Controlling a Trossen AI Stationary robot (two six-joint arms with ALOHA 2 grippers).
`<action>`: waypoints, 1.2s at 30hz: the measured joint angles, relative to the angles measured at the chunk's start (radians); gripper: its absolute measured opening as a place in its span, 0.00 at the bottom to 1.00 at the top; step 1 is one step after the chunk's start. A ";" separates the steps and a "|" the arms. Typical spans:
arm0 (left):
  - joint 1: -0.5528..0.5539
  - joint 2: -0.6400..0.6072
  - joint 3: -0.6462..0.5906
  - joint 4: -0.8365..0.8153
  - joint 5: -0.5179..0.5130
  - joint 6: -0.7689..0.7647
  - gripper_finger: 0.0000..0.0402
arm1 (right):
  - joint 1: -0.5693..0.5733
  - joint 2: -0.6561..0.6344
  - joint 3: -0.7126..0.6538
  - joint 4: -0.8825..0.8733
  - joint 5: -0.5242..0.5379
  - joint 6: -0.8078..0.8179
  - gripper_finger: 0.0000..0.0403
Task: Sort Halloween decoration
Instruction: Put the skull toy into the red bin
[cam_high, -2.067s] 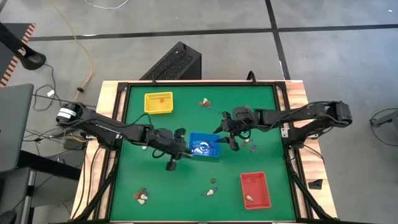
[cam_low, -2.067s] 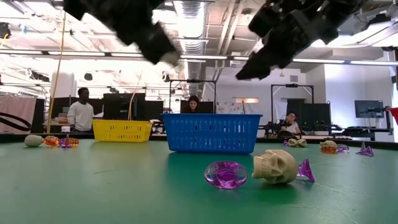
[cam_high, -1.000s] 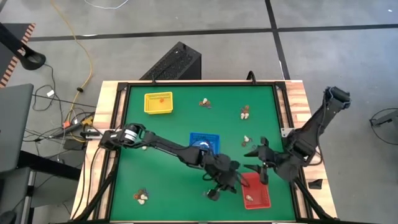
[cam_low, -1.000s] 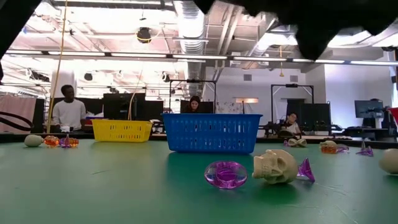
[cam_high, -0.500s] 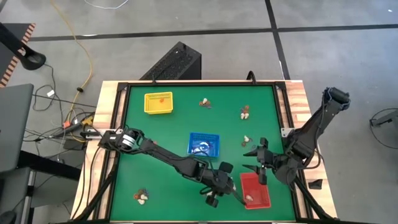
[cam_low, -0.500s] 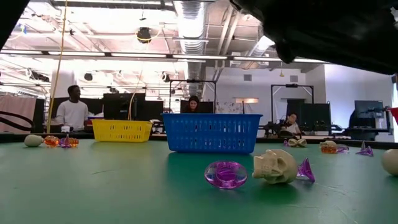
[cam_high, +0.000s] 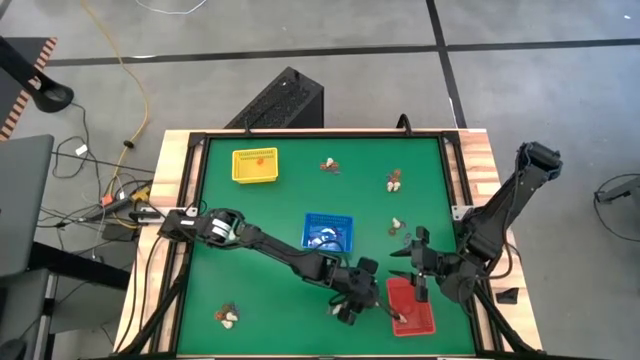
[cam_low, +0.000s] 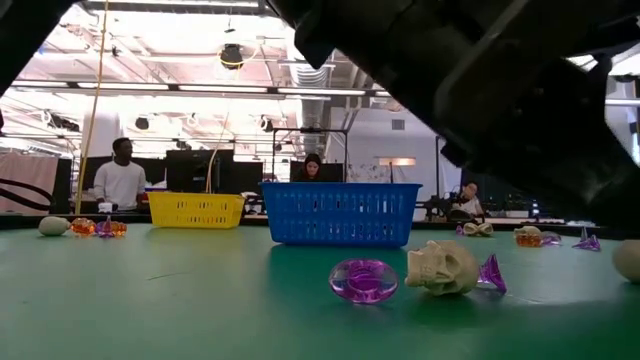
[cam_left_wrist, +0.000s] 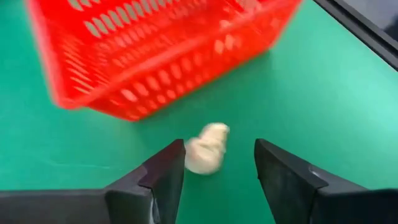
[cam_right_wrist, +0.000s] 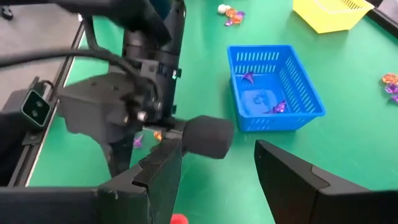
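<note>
Green tabletop (cam_high: 270, 215) with wooden edges, set on a grey concrete floor (cam_high: 540, 90). A yellow cable (cam_high: 137, 85) trails beside it. Beyond the tabletop: ceiling strip lights (cam_low: 200, 90), exposed ducting (cam_low: 305, 25), monitors (cam_low: 200, 170) and seated people (cam_low: 120, 180).

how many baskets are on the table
3: the yellow basket at the far left, the blue basket in the middle, and the red basket near the front right, between both grippers. None seems hidden.

Yellow tray (cam_high: 254, 166), blue tray (cam_high: 328, 233), red tray (cam_high: 411, 306) on green table (cam_high: 280, 210).
</note>
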 joint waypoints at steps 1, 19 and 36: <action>0.001 0.001 0.000 -0.001 0.021 0.001 0.46 | -0.005 -0.001 0.000 0.000 0.000 0.000 0.58; 0.015 0.048 -0.005 0.098 0.123 0.042 0.45 | -0.084 -0.002 0.000 0.003 -0.026 0.000 0.58; 0.014 0.049 -0.006 0.143 0.155 0.091 0.45 | -0.096 -0.002 0.000 0.003 -0.027 -0.009 0.58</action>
